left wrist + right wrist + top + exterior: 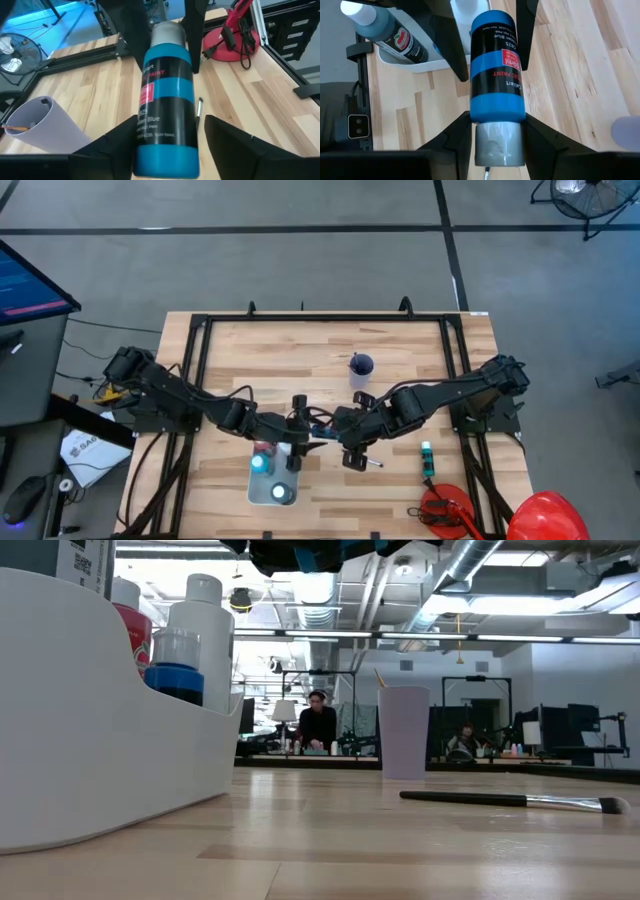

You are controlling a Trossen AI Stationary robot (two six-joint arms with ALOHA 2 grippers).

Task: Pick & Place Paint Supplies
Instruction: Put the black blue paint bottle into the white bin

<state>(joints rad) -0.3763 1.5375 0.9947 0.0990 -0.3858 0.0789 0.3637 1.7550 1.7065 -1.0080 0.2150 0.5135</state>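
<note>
**Colours and patterns noted**

Blue bottle (497, 75): blue and black bands, red label patch, grey cap. Tray (90, 730): white. Cup (403, 732): pale lilac. Brush (510, 801): black handle, dark bristles. Table (400, 370): light wood planks, black frame. Red base (227, 35) with black cord recorded. Both grippers (492, 137) (167, 145): dark.
</note>
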